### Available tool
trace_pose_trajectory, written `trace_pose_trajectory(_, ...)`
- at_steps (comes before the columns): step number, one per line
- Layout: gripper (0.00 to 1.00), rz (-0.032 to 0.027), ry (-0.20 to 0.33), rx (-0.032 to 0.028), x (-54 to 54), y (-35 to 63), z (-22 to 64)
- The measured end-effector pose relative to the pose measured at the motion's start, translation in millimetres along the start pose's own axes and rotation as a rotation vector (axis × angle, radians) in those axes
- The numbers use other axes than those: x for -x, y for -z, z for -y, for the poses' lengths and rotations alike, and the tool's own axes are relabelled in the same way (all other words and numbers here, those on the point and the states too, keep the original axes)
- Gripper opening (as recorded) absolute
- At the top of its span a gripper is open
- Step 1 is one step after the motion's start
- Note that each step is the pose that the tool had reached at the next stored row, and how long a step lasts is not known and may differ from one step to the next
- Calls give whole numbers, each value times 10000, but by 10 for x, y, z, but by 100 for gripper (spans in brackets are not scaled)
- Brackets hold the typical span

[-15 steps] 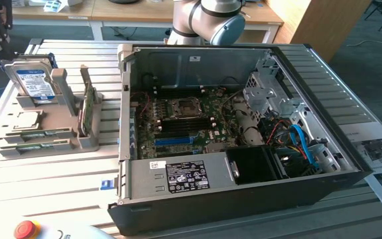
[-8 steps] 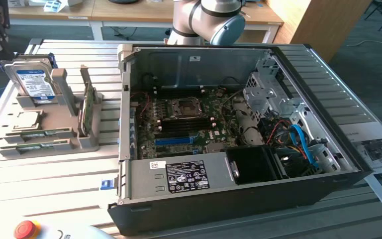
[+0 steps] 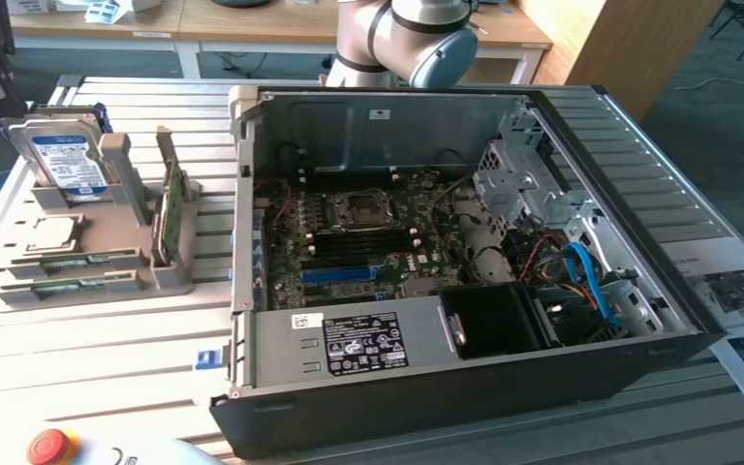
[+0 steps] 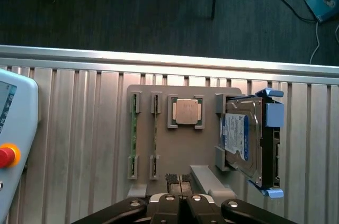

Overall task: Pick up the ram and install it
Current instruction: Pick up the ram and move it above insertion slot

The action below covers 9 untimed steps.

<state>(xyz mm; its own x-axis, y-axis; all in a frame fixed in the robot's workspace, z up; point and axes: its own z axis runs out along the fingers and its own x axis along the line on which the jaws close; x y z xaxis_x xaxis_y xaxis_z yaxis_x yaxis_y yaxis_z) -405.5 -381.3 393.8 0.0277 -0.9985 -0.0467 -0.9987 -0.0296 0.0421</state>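
Ram sticks (image 3: 73, 260) stand on edge in the low slots of the grey holder (image 3: 166, 276) at the exterior view's left — two of them, side by side, just beside the CPU (image 3: 53, 233), with the hard drive (image 3: 69, 160) standing upright behind. To the right of the holder you have the open computer case (image 3: 476, 402), motherboard (image 3: 346, 247) exposed. Your gripper (image 4: 179, 180) hangs over the holder's edge, clenched on nothing — clear of both sticks.

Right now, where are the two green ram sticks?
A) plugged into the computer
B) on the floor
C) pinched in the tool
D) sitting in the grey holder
D: both ram sticks sit in slots of the holder, beside the chip.
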Motion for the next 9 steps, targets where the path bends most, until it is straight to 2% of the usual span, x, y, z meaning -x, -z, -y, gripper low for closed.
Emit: trace_pose_trajectory(9,10,4,1,0,0,0,0)
